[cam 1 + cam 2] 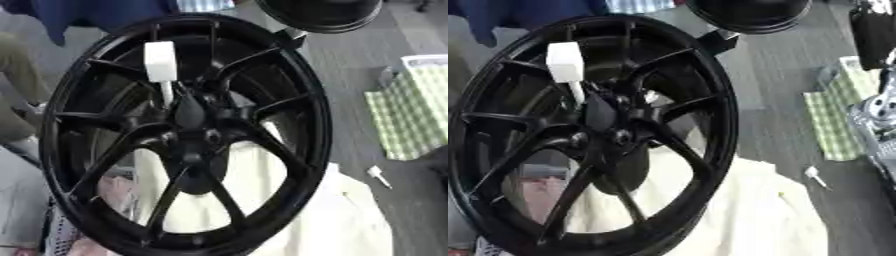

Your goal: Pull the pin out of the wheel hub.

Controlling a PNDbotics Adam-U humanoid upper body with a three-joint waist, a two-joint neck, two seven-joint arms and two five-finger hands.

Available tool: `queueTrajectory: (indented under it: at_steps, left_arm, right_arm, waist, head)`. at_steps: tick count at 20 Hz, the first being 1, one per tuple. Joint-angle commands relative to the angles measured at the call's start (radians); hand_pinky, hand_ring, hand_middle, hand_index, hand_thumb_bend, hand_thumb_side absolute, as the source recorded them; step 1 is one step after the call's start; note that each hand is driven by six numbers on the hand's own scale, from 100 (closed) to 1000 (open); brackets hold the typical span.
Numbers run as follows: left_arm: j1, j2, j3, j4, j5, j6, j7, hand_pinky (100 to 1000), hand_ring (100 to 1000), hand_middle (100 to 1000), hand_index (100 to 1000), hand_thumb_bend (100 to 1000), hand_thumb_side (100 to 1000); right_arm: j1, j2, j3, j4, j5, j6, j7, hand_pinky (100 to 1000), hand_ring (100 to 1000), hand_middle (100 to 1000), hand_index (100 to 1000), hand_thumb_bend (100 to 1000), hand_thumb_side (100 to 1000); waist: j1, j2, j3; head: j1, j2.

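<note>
one white pin [160, 62] seated in black wheel hub [188, 116]

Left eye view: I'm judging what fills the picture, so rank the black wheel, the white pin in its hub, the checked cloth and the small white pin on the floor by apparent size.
1. black wheel
2. checked cloth
3. white pin in the hub
4. small white pin on the floor, though it lies farther from the camera.
</note>
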State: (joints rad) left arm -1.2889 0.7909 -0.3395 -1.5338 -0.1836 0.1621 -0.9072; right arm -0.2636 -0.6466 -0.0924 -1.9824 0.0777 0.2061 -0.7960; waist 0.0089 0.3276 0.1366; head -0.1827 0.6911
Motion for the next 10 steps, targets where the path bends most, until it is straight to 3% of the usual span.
queueTrajectory:
  at_steps: [1,10]
  left_arm:
    - [-0.002,0.053,-0.051,-0.087,0.008,0.016,0.000,900,858,766,897,283,546]
    - [0.032,0.086,-0.171,-0.230,-0.019,0.116,0.000,898,866,772,886,400,552]
  right_arm:
    - [-0.010,-0.026,-0.009,-0.018,0.008,-0.004,0.000,521,551,552,719,100,558]
    - [-0.013,-0.028,-0.006,-0.018,0.007,-0.010,0.000,521,551,552,719,100,559]
  waist:
    - [0.002,-0.022,-0.002]
    - [0.012,-0.018,-0.007]
  head:
    - [-0.002,-0.016]
    - [0.002,-0.025]
